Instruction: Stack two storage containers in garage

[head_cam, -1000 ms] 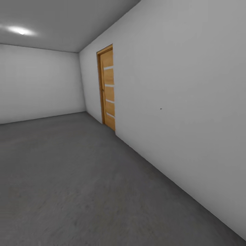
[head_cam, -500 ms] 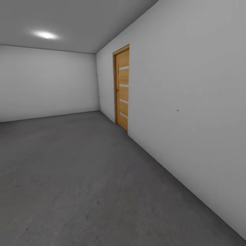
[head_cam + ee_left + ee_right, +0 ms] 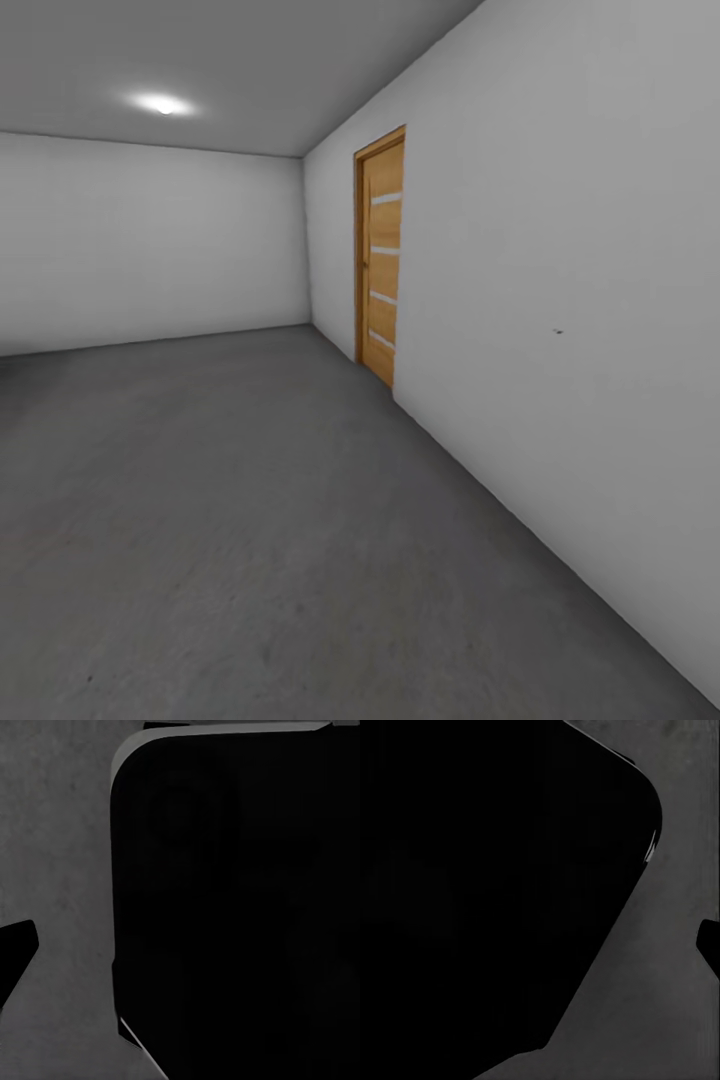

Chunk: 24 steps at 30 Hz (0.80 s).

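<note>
Head view shows a wooden door (image 3: 381,255); wrist views, concrete floor (image 3: 56,870).

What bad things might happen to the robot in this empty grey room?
1. The wall runs close along the right side, so the robot might scrape it if it drifts that way.
2. The wooden door looks shut, so driving at it could mean a bump.
3. Both wrist cameras are mostly blocked by dark shapes, showing little besides the floor, so low obstacles could be missed.
</note>
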Available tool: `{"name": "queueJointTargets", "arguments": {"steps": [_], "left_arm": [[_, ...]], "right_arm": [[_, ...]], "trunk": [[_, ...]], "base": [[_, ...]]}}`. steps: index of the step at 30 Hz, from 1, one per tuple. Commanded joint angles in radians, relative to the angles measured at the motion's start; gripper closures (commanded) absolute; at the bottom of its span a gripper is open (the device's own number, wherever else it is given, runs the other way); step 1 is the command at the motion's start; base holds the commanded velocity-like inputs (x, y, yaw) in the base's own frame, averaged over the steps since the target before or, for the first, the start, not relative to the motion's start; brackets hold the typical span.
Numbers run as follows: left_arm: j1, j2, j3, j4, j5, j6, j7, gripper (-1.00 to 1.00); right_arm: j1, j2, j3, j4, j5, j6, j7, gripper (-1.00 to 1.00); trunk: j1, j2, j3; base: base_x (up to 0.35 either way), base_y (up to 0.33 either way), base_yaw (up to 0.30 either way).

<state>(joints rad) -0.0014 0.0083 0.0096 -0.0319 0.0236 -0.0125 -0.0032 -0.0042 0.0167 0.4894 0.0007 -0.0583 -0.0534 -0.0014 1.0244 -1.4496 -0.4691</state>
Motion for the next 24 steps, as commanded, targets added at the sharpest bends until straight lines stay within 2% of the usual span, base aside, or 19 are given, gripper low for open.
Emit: {"name": "queueJointTargets", "arguments": {"steps": [1, 17, 24], "left_arm": [[0.0, 0.0, 0.0, 0.0, 0.005, -0.001, -0.001, -1.0], [0.0, 0.004, 0.0, 0.0, 0.01, -0.001, -0.001, -1.0], [0.0, 0.004, 0.001, 0.0, 0.011, -0.001, -0.001, -1.0]], "right_arm": [[0.0, 0.0, 0.006, 0.001, -0.006, -0.003, 0.0, -1.0], [0.0, -0.002, 0.006, 0.001, -0.006, -0.003, 0.0, -1.0], [0.0, -0.004, 0.006, 0.001, -0.005, -0.003, 0.0, -1.0]], "trunk": [[0.001, 0.0, -0.001], [0.001, 0.0, -0.001], [0.001, 0.0, -0.001]], "base": [[0.323, 0.0, 0.003], [0.324, 0.0, 0.004], [0.324, 0.0, 0.207]]}}
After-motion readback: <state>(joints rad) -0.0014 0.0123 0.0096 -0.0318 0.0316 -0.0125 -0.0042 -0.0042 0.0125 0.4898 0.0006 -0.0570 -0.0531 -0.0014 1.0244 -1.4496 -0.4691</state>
